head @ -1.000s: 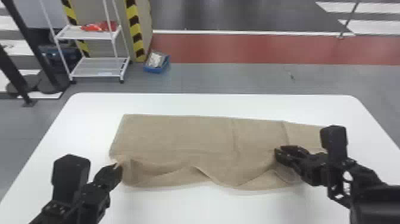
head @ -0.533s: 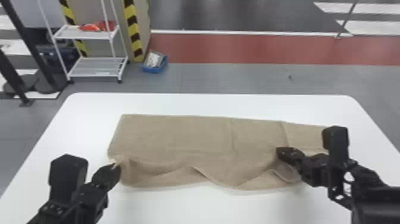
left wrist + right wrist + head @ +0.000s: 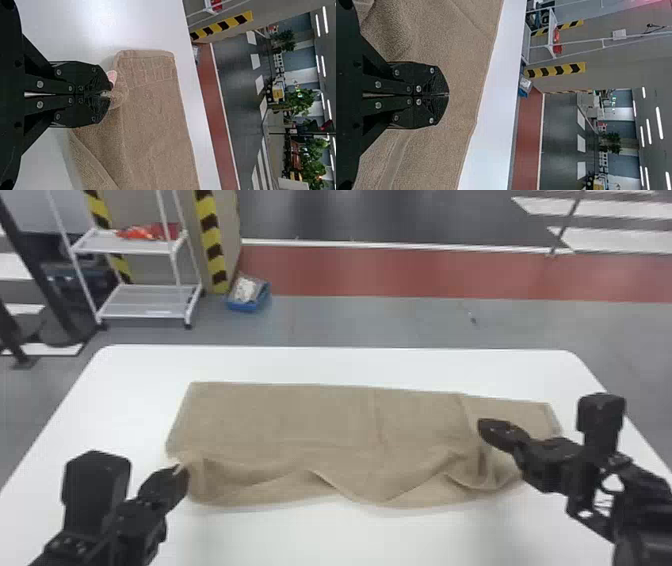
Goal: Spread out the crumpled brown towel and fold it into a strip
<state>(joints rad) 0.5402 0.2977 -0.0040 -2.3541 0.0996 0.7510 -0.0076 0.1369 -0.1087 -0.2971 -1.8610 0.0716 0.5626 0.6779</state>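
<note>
Head view: the left gripper [image 3: 181, 476] is at the near left corner of the towel [image 3: 300, 415], and the right gripper [image 3: 486, 430] is over the towel toward its right end. In the left wrist view the fingers are pressed together, pinching a small tuft of the corner; a small pink-and-white tab [image 3: 112, 76] sits beside the tips. In the right wrist view the fingers are pressed flat against each other, with brown cloth behind them.

The towel lies on the white table [image 3: 350, 362], its long axis running left to right across the top. The far edge slopes slightly nearer toward the right end. Shape: a long, loose band. The near side is wavy and rucked, with slack folds and overlapping layers; the far side lies flatter. Material: matte, nubby cloth with stitched hems and, at the left end, a ribbed strip. The table is smooth, with rounded far corners.

The left gripper covers part of the pinched corner, and the right gripper covers cloth below it. How the layers stack inside the near folds cannot be determined. The near edge of the table is cut off.

Beyond the table, a blue bin [image 3: 243, 306] stands on the grey floor [image 3: 380, 321], near a white metal shelf [image 3: 145, 310].
</note>
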